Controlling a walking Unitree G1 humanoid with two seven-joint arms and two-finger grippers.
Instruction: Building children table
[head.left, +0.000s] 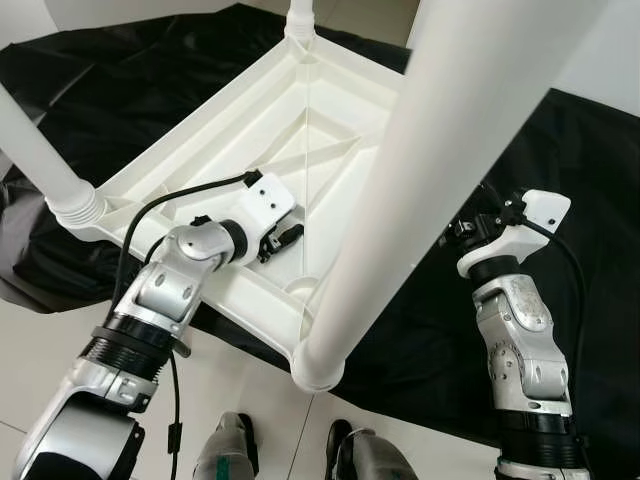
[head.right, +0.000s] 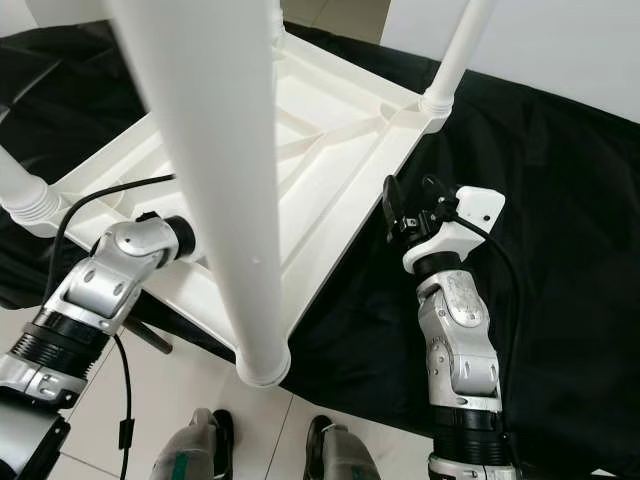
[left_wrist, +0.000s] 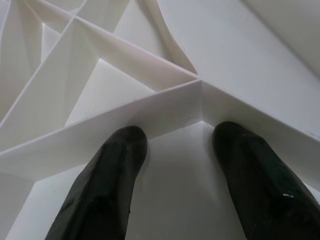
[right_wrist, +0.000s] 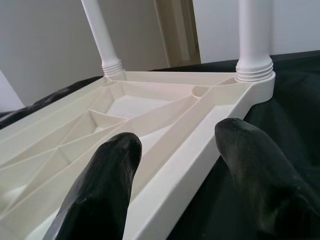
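Note:
A white plastic children's table (head.left: 330, 120) lies upside down on a black cloth, its ribbed underside facing up. Its legs stand upward: a near one (head.left: 430, 150), a left one (head.left: 35, 150), a far one (head.left: 300, 15) and a far right one (head.right: 455, 55). My left gripper (head.left: 285, 238) reaches into the underside. It is open, and its fingertips (left_wrist: 117, 165) rest at a rib junction with nothing between them. My right gripper (head.right: 400, 205) hovers beside the table's right rim (right_wrist: 190, 165), open and empty.
The black cloth (head.left: 560, 160) spreads under and around the table, over a pale tiled floor (head.left: 30, 340). My feet (head.left: 230, 450) stand just before the table's near corner. The thick near leg blocks much of the middle of the eye views.

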